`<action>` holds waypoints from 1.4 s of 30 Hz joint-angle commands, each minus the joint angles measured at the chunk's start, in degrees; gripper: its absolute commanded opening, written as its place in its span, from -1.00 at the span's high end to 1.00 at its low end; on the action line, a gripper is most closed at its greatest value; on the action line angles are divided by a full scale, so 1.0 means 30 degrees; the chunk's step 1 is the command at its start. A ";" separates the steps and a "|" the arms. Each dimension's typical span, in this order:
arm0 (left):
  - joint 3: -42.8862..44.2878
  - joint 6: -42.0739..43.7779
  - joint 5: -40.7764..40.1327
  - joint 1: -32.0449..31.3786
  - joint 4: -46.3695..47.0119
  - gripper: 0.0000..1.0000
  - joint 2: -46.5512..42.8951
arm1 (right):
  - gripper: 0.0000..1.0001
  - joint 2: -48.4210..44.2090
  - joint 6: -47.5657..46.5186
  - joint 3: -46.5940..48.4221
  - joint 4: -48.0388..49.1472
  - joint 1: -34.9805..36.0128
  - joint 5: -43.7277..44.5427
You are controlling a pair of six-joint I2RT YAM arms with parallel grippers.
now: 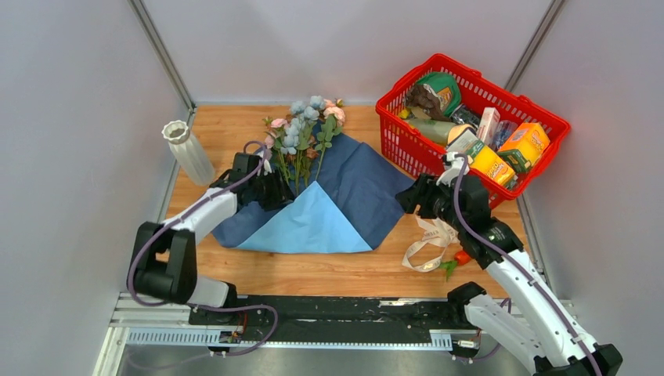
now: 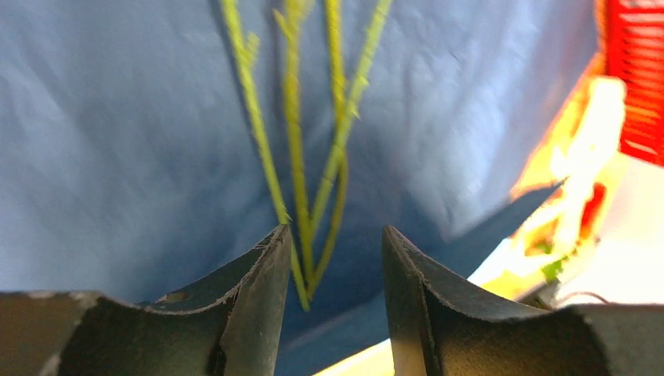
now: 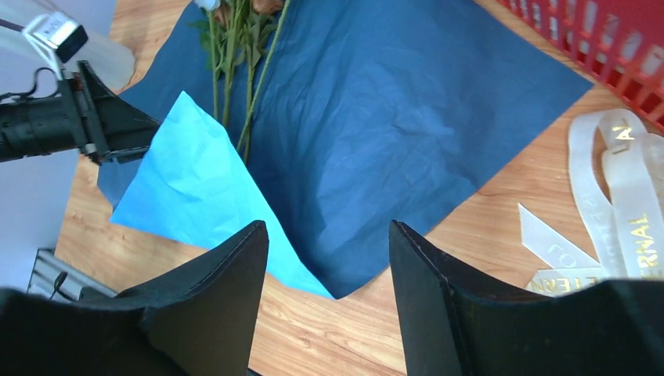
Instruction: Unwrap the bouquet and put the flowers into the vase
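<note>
The thin-stemmed pink-and-blue artificial flowers [image 1: 304,149], mid-frame, look light and whippy — pinch them low, bunched, where the left claw [image 2: 333,233] gapes above their stems; right claw [image 3: 329,227] wide, empty.

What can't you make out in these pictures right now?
- Left wrist view: the flowers show only blurred stems; the top edge cuts off the blooms.
- Top view: the left gripper hides its fingertips under its own body.
- Right wrist view: the ribbon has lettering cut by the right edge.
- Top view: labels in the basket are too small.
</note>
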 commanded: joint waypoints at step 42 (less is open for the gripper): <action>0.0673 0.1324 -0.6627 -0.0803 -0.6493 -0.10 -1.1495 | 0.00 1.1111 0.3312 -0.2397 1.2688 1.1354 -0.6182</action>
